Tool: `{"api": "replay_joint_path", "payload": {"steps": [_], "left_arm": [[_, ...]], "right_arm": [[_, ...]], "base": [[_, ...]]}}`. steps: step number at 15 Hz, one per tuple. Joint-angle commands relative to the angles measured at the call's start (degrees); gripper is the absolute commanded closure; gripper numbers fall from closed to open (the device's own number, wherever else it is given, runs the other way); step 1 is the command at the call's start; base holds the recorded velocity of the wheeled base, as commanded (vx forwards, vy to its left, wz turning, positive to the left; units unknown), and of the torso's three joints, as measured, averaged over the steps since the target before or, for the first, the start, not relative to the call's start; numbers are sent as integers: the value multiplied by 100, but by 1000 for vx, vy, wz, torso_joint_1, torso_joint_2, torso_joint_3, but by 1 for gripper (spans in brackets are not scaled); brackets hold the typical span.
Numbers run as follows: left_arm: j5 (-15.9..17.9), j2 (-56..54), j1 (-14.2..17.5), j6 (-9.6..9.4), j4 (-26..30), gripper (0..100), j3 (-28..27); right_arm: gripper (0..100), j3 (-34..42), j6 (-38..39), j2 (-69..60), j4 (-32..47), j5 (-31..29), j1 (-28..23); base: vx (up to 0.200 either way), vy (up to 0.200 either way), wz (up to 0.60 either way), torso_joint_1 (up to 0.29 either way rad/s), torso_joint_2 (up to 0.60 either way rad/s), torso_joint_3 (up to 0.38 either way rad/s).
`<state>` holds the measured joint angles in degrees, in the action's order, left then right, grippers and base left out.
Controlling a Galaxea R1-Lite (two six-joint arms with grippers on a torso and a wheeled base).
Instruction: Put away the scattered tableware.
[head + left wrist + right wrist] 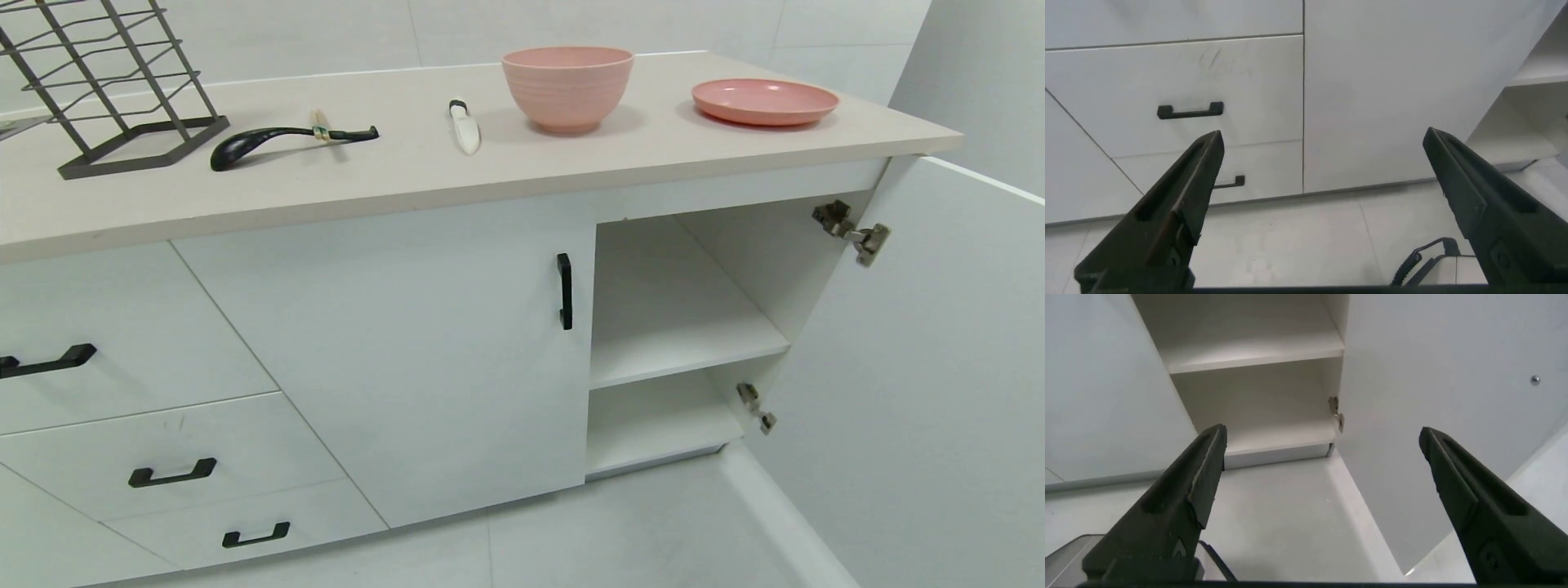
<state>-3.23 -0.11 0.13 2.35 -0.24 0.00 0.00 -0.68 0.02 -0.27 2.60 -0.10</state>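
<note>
Countertop, pink bowl, plate, open cabinet

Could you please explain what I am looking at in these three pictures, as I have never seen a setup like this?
This is a two-armed robot on wheels. The wide picture comes from its head camera, looking down at a kitchen counter. On it lie a pink bowl, a pink plate, a black ladle, a small white utensil and a black wire rack. Below, the right cabinet door stands open, showing two shelves. The other two pictures come from wrist cameras: the dark prongs are the left gripper and the right gripper, both open, holding nothing.
</note>
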Motion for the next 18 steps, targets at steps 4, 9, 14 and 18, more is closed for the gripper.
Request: {"api": "replay_joint_path", "payload": {"steps": [4,9,14,18], "left_arm": [[-2,11,4,20,-2,0,0],[-11,11,13,46,-2,0,0],[-11,11,4,46,-2,0,0],[-11,11,4,46,-2,0,0]], "right_arm": [[0,0,-2,-2,0,4,1],[0,0,-2,-2,0,4,1],[0,0,-2,-2,0,4,1],[0,0,-2,-2,0,4,1]], "base": [[0,-100,0,2,2,0],[0,0,0,0,0,0],[200,-80,0,-1,5,5],[0,0,0,0,0,0]]}}
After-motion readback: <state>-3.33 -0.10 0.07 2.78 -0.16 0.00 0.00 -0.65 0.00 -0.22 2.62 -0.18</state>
